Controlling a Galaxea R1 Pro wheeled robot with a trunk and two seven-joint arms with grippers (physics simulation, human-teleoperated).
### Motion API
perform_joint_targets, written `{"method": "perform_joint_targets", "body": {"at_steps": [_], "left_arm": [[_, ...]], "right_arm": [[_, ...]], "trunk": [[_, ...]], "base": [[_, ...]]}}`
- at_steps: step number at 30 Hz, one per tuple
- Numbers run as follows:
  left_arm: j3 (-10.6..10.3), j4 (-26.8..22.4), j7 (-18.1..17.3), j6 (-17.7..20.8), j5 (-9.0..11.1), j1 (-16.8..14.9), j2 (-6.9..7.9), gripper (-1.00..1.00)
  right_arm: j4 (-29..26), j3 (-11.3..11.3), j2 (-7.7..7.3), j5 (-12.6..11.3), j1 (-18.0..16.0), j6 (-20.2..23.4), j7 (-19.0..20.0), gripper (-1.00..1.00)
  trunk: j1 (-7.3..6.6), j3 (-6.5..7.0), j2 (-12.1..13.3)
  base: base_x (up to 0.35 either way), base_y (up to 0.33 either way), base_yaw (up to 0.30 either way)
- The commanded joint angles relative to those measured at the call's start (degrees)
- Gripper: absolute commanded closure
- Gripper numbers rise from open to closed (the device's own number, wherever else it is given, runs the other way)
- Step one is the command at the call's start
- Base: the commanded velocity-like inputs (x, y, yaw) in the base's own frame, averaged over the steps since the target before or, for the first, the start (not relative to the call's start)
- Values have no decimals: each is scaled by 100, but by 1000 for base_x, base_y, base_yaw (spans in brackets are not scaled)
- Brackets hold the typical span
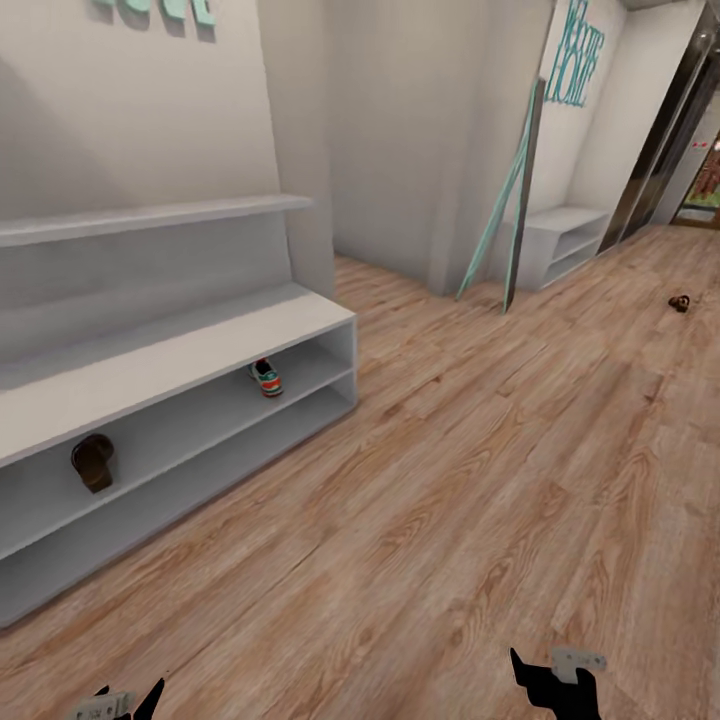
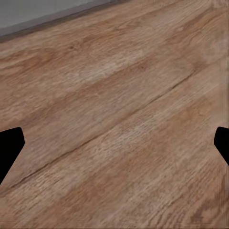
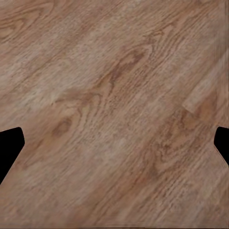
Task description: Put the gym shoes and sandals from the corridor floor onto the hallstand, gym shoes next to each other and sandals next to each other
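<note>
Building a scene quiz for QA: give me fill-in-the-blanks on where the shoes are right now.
1. On the hallstand, one sandal and one gym shoe sit on the ____ open shelf.
2. A second sandal lies on the corridor ____.
3. The right gripper has its fingers spread ____, holding nothing.

Missing words: upper; floor; open

Small white shelf unit, teal poles leaning; teal wall lettering.

Left gripper and right gripper hang low, jaws spread wide.
</note>
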Motion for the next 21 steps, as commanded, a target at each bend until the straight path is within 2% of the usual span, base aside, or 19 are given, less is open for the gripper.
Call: {"method": "perform_joint_targets", "body": {"at_steps": [1, 6, 15, 21], "left_arm": [[33, 5, -43, -11, -7, -4, -3, -100], [35, 7, -37, -11, -11, -4, -4, -100], [28, 8, -39, -13, -10, -4, -7, -100], [27, 9, -38, -11, -12, -4, -9, -100]], "right_arm": [[5, -51, 6, 55, -6, -24, 46, -100], [5, -54, 6, 59, -5, -24, 45, -100], [13, -54, 8, 60, -5, -24, 44, -100], [83, -54, 14, 54, -5, -24, 43, -100]], "trunk": [[-24, 20, 40], [-133, 136, 240], [-133, 186, 240], [-133, 210, 240]], "base": [[0, 0, -272], [0, 0, -271], [7, 0, -262], [229, 0, -171]]}}
